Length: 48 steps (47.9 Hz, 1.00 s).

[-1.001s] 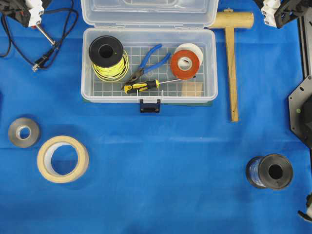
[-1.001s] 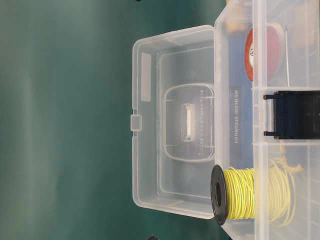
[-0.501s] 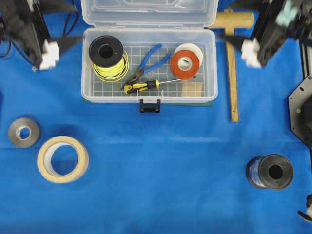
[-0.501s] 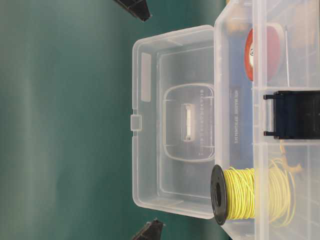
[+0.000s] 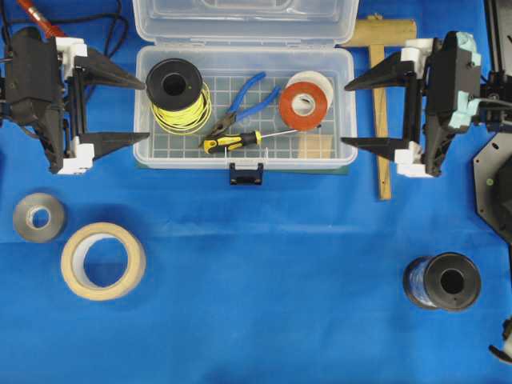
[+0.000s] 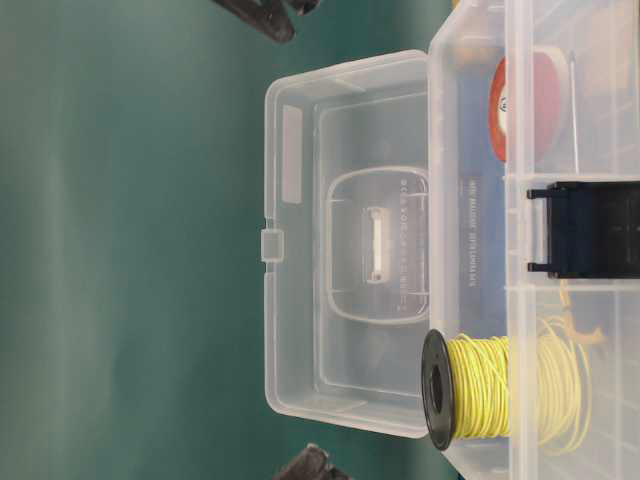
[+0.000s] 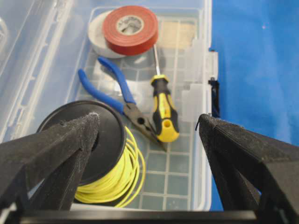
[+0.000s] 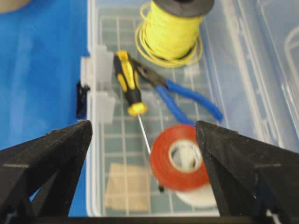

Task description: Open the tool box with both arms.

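Note:
The clear tool box (image 5: 244,162) stands open at the back middle, its lid (image 5: 244,20) swung back and its dark blue latch (image 5: 246,174) at the front. The table-level view shows the lid (image 6: 345,240) upright. My left gripper (image 5: 146,108) is open and empty, its fingertips at the box's left end wall. My right gripper (image 5: 344,114), with a pale teal part, is open and empty at the right end wall. The left wrist view shows the left gripper (image 7: 147,116) spread before the box's inside. The right wrist view shows the right gripper (image 8: 143,123) likewise.
Inside the box lie a yellow wire spool (image 5: 176,94), blue pliers (image 5: 244,100), a screwdriver (image 5: 232,142) and red tape (image 5: 303,105). A wooden mallet (image 5: 380,104) lies right of the box. Masking tape (image 5: 103,261), grey tape (image 5: 39,217) and a dark spool (image 5: 444,282) sit nearer the front.
Both grippers have come forward from the back corners to the two ends of the box, turned their fingers toward it and stand wide open. The box has not moved.

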{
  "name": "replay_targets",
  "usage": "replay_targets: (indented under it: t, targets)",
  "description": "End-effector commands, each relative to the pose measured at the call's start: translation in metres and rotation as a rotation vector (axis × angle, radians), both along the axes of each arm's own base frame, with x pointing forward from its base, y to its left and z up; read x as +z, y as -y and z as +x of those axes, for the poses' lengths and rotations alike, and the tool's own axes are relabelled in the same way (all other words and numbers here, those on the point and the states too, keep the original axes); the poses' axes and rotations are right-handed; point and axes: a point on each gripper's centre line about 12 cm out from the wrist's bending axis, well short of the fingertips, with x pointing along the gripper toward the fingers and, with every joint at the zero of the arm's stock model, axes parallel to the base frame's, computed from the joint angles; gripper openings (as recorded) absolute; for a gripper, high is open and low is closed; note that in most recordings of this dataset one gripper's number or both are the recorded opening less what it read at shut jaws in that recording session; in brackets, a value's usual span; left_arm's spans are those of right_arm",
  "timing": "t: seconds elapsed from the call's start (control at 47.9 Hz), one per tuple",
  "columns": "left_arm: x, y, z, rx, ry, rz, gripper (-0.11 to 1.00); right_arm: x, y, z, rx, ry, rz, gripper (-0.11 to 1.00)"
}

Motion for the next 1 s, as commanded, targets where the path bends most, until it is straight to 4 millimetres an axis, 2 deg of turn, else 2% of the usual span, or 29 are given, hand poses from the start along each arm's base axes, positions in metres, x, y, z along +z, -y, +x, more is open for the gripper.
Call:
replay_targets:
  t: [0.0, 0.271, 0.459, 0.605, 0.709, 0.981]
  targets:
    - [0.009, 0.001, -0.006, -0.002, 0.033, 0.005, 0.9, 0.009, -0.002, -0.008, 0.0, 0.022, 0.002, 0.86]
    - [0.023, 0.013, -0.051, -0.02, 0.124, 0.012, 0.9, 0.022, -0.01, -0.06, 0.0, 0.104, -0.009, 0.86]
    - [0.02, 0.017, -0.077, -0.021, 0.158, 0.012, 0.9, 0.013, -0.015, -0.089, -0.013, 0.124, 0.019, 0.86]
    - [0.014, 0.02, -0.094, -0.023, 0.143, 0.002, 0.9, -0.003, -0.016, -0.097, -0.026, 0.117, 0.05, 0.86]
    - [0.005, 0.022, -0.105, -0.02, 0.127, -0.019, 0.9, -0.007, -0.016, -0.096, -0.032, 0.133, 0.065, 0.86]
    - [-0.005, 0.024, -0.116, -0.011, 0.137, -0.052, 0.89, -0.028, -0.016, -0.092, -0.049, 0.099, 0.106, 0.86]
